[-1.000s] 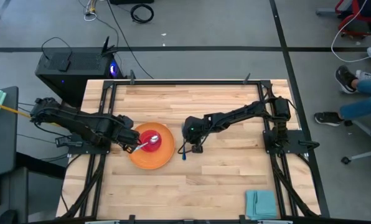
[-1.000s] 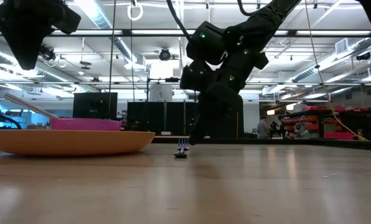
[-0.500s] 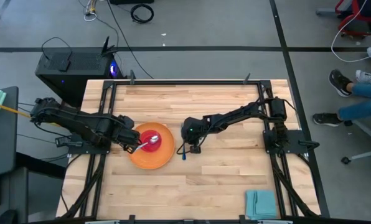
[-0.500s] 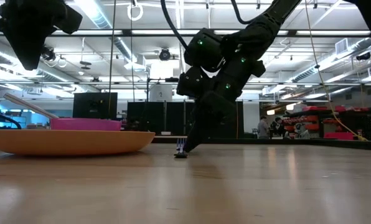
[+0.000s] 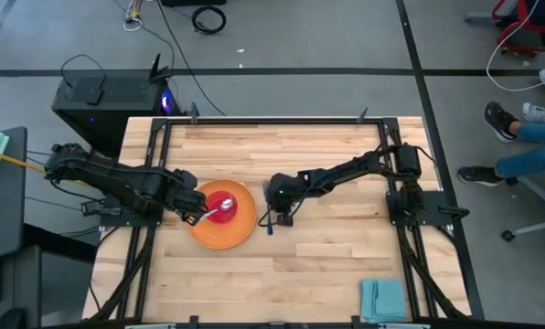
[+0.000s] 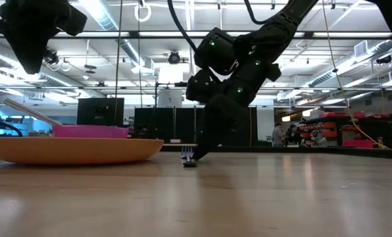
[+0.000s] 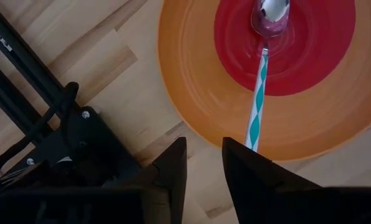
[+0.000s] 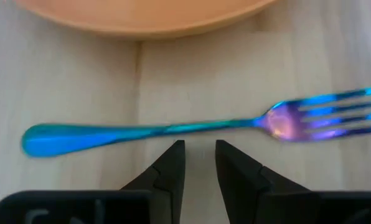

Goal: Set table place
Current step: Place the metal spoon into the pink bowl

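The round orange plate [image 5: 225,219] lies left of the table's middle. On it stands the pink-red bowl [image 5: 219,204], with the silver spoon [image 7: 271,11] resting in it. The spoon's striped handle [image 6: 26,110] slants up over the bowl's rim. My left gripper [image 7: 203,158] hovers above the plate's left edge, open by a narrow gap and clear of the spoon. The blue-handled fork [image 8: 173,129] lies flat on the wood just right of the plate. My right gripper [image 8: 200,155], open narrowly, points down with its fingertips at the tabletop just beside the fork's neck [image 6: 189,160].
A folded teal napkin [image 5: 383,299] lies near the table's near right corner. Black rails [image 5: 400,196] run along the left and right sides. A dark computer case [image 5: 108,96] sits beyond the far left corner. A person's legs [image 5: 528,128] show past the right side.
My right arm has tipped and shifted slightly toward the plate, its fingertips staying low at the table beside the fork. The left arm, plate, bowl and spoon have kept still.
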Controlling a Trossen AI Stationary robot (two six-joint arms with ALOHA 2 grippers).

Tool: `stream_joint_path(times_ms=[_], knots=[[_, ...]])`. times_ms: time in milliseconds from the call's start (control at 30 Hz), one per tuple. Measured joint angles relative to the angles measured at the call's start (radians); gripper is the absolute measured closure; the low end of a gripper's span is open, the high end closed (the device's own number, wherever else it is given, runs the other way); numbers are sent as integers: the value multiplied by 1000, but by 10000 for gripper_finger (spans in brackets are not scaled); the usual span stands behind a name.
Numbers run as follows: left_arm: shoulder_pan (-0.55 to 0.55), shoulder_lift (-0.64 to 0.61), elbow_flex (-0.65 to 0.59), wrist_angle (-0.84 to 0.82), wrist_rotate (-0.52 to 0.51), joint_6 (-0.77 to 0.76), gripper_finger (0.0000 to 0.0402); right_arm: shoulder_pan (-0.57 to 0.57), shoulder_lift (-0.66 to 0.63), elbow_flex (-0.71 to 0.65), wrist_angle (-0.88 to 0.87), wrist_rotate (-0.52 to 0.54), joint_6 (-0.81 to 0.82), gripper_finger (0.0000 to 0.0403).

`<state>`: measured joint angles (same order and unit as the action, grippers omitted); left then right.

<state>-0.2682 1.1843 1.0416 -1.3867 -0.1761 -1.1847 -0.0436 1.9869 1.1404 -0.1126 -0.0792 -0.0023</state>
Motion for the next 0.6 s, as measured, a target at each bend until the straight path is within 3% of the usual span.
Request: stream_joint_path(times_ms=[133, 600], knots=[[0, 0, 0, 0, 0, 0, 288, 24, -20, 0, -78, -7, 6, 308], [0, 0, 0, 7, -4, 1, 285, 129, -12, -1, -25, -19, 0, 308]])
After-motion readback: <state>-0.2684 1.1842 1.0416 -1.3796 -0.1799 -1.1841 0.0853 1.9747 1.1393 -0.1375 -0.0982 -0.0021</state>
